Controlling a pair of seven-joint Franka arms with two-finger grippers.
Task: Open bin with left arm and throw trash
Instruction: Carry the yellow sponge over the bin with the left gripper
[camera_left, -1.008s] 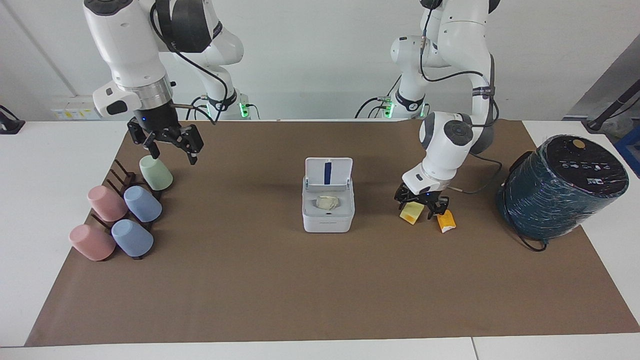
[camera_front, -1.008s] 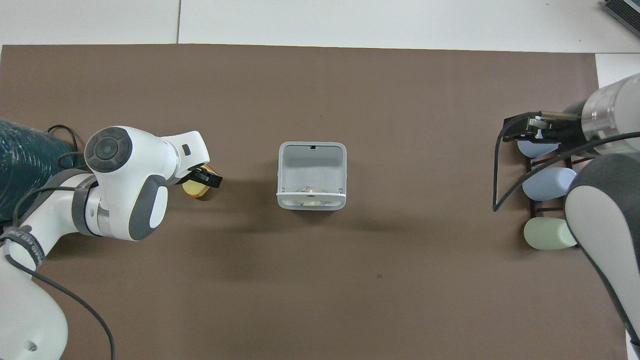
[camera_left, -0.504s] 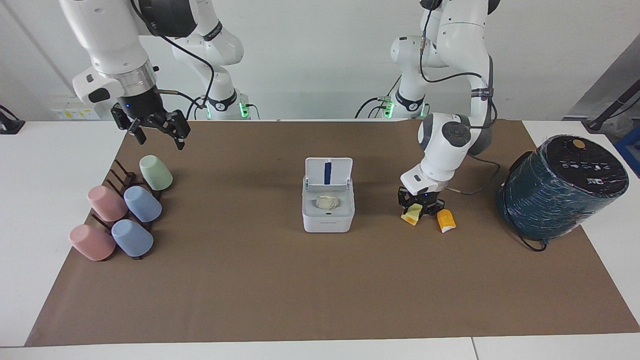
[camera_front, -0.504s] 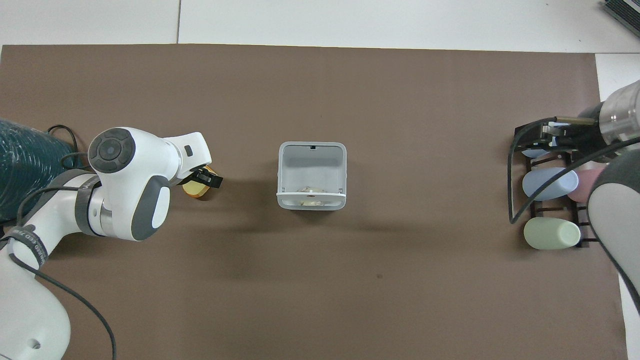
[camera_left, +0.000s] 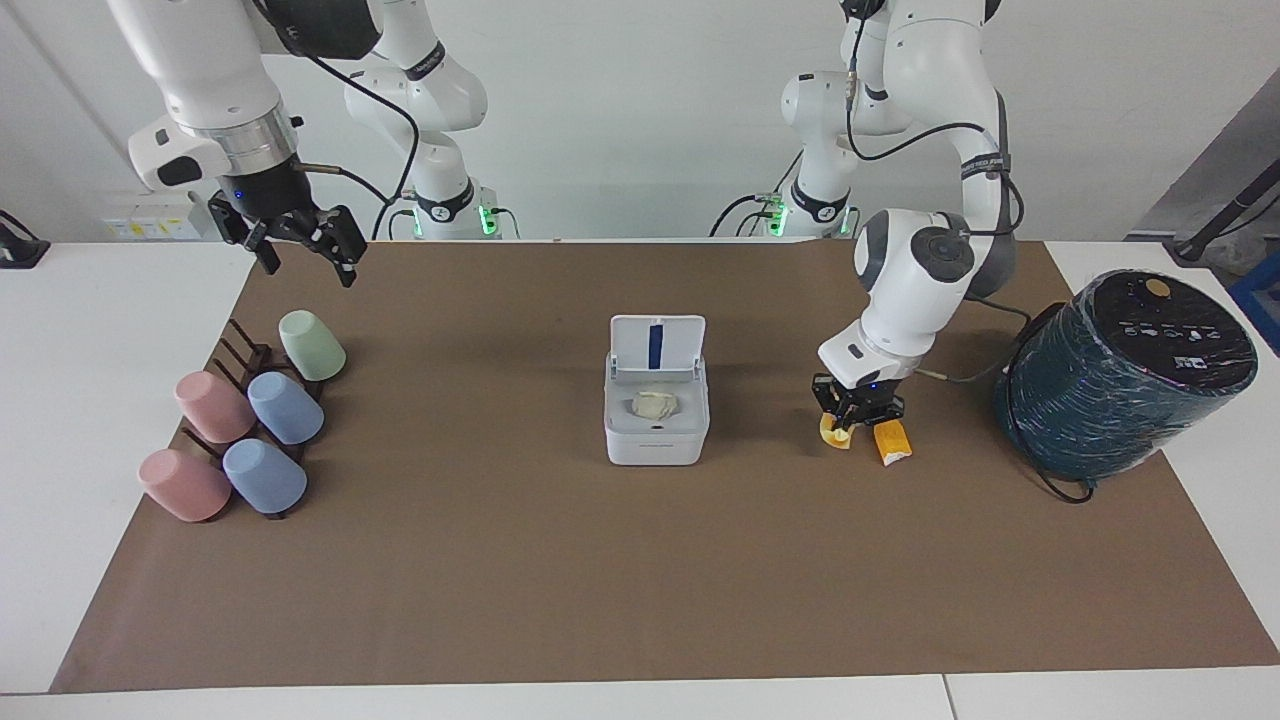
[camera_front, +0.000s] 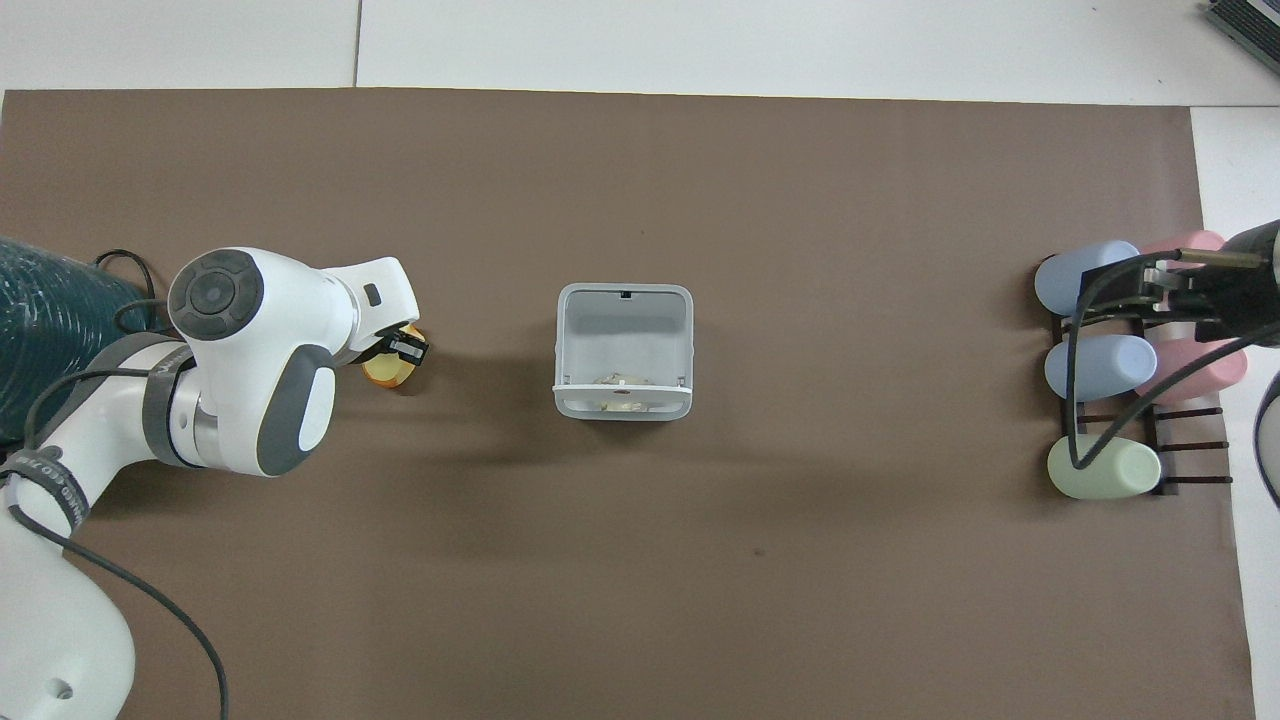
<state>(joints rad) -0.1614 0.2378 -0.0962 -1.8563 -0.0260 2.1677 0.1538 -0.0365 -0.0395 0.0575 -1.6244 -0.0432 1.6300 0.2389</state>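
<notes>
The bin (camera_left: 656, 420) is white, with a blue stripe under its raised lid (camera_left: 657, 346). Inside lies a cream paper wad (camera_left: 655, 405). The yellow piece (camera_left: 835, 432) and orange piece (camera_left: 892, 441) lie on a brown mat (camera_left: 560, 560). The cups (camera_left: 250, 410) are pink, blue and green.

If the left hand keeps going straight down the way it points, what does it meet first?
Probably the brown table mat: the left hand points down, closing at the pale yellow scrap a little above the mat, beside the orange scrap. Depth is unclear.
</notes>
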